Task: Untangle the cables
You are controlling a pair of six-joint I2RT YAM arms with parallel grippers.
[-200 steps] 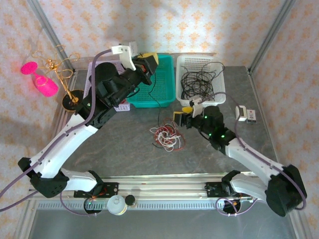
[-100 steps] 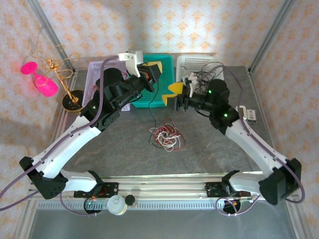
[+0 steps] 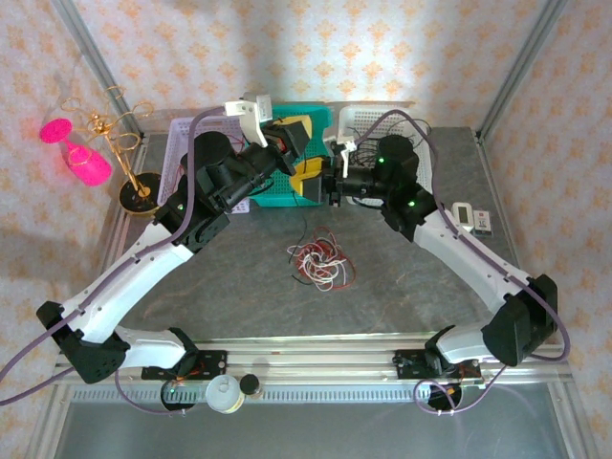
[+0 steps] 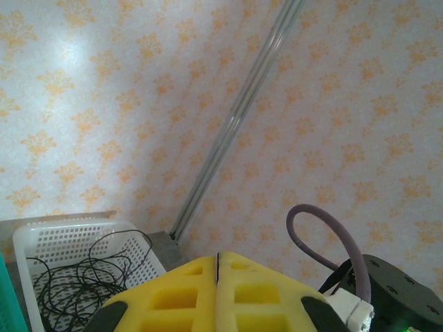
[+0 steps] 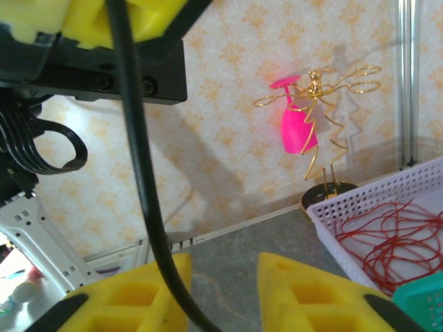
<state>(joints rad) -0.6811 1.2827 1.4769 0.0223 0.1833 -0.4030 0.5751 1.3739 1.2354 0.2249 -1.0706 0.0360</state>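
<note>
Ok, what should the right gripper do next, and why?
Probably close the right gripper: the black cable hanging from the shut left gripper runs between its open jaws, so a grip would let the arms draw it out of the tangle.

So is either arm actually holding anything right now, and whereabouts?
The left fingers are shut on a black cable at its top stretch. The rest hangs down between the right fingers, which are apart and not gripping.

Gold wire stand [image 3: 120, 143] with pink goblet [image 3: 88, 164] at bench [image 3: 239, 287] far-left corner. Lilac basket [image 3: 182, 129], teal basket [image 3: 320, 129], white basket [image 3: 359, 117] in row along far edge. Small device [image 3: 475, 220] near right edge. White bottle [image 3: 223, 393] on near rail.
</note>
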